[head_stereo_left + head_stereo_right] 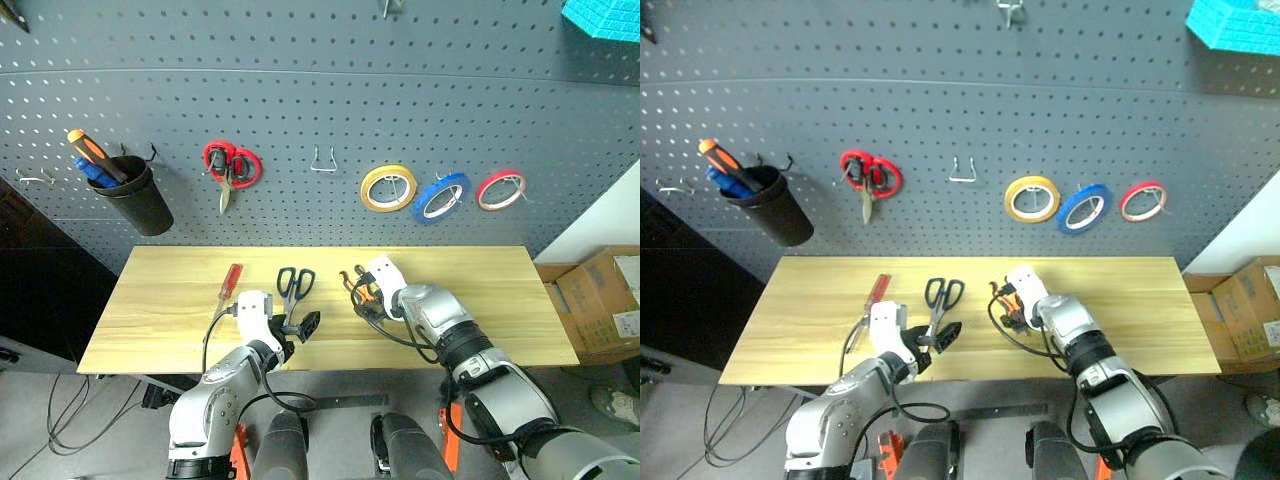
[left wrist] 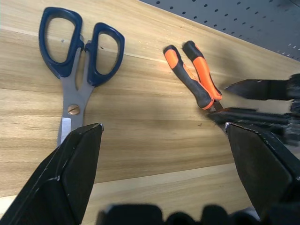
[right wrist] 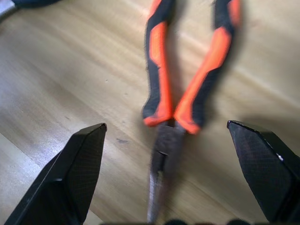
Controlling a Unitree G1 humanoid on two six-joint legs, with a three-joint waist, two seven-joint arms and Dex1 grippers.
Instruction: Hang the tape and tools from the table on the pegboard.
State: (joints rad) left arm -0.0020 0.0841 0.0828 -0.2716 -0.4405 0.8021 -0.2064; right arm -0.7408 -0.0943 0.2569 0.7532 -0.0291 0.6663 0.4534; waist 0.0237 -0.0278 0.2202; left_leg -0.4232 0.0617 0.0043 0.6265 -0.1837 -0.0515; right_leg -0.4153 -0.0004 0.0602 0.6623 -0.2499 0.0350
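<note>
The blue tape (image 1: 441,196) hangs on the dark pegboard (image 1: 300,90), between two other rolls. On the pale wooden table (image 1: 150,320) lie the dark-blue-handled scissors (image 1: 294,285), the orange-and-black pliers (image 3: 187,79) and a small red-handled tool (image 1: 230,281). My right gripper (image 3: 166,125) hovers open just above the pliers, one finger on each side of the nose and neither touching it. My left gripper (image 2: 161,127) is open near the table's front edge, just past the scissors' blades (image 2: 70,112), and holds nothing.
On the pegboard hang a black cup (image 1: 135,200) with orange and blue screwdrivers, red-handled scissors (image 1: 232,165), an empty wire hook (image 1: 323,160), a yellow roll (image 1: 388,187) and a red-pink roll (image 1: 501,189). Cardboard boxes (image 1: 600,300) stand right of the table.
</note>
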